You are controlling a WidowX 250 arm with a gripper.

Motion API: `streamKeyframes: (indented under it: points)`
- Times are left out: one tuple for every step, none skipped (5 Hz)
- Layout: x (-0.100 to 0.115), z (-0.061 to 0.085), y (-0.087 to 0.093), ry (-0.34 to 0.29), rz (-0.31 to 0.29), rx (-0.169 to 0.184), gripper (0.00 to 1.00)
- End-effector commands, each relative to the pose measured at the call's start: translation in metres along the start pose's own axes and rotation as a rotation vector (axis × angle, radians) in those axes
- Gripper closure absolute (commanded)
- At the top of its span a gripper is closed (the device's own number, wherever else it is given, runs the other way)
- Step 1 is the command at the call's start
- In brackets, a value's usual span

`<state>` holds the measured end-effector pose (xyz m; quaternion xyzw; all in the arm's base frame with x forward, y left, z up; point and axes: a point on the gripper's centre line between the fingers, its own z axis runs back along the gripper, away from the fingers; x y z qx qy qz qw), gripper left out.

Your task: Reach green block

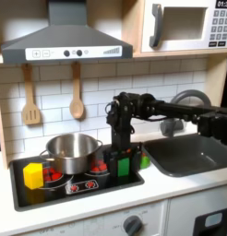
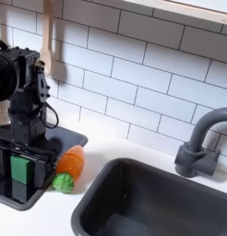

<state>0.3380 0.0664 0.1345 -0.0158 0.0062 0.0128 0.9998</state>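
The green block (image 2: 20, 171) stands on the black stovetop (image 2: 6, 195), at the second exterior view's left. My black gripper (image 2: 21, 181) has come down over it, open, one finger on each side, and I see no squeeze on the block. In the first exterior view the gripper (image 1: 123, 171) hangs at the stove's right end, and the green block (image 1: 125, 169) shows between its fingers. The arm reaches in from the first exterior view's right.
An orange toy with a green end (image 2: 68, 166) lies just right of the gripper on the stove's edge. A steel pot (image 1: 73, 151) and a yellow block (image 1: 32, 175) sit further left on the stove. The dark sink (image 2: 152, 198) and faucet (image 2: 203, 138) are to the right.
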Motion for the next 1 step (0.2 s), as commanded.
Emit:
streamKeyframes:
  points:
    - [0.0001,0.0004,0.0000,0.000,0.000,0.000,0.00]
